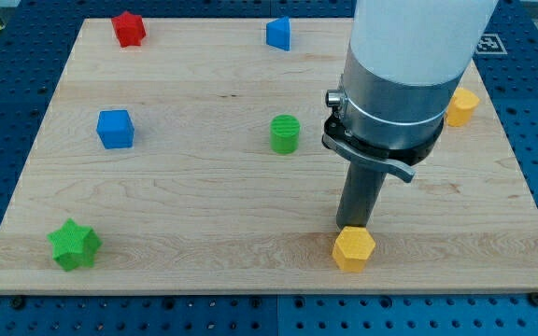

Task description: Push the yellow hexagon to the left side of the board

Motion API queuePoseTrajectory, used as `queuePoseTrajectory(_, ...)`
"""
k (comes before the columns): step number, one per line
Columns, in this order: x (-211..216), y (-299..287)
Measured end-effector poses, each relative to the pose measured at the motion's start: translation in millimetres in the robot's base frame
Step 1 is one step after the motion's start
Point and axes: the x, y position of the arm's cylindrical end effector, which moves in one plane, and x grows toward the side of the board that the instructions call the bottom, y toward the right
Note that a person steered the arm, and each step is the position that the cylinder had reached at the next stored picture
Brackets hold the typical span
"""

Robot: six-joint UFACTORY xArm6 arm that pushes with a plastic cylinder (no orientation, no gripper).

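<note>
Yellow hexagonal block (353,248) sits near the view's bottom edge of your pale wooden counter (204,233), right of centre. My tip (353,227) meets it from the view's top side. No pincer here: just the rod, holding nothing. A second yellow block (462,107) lies at the right edge.

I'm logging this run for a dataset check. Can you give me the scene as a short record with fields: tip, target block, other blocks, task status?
tip: my tip sits just above the yellow hexagon, at its top edge
target: yellow hexagon, bottom of board, right of centre
other blocks: red star, blue block, blue cube, green cylinder, green star, second yellow block
status: hexagon not yet at the view's left
</note>
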Motion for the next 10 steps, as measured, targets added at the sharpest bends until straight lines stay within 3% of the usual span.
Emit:
queuePoseTrajectory(5, -6, 46)
queuePoseTrajectory(8, 11, 69)
queuePoseTrajectory(10, 12, 117)
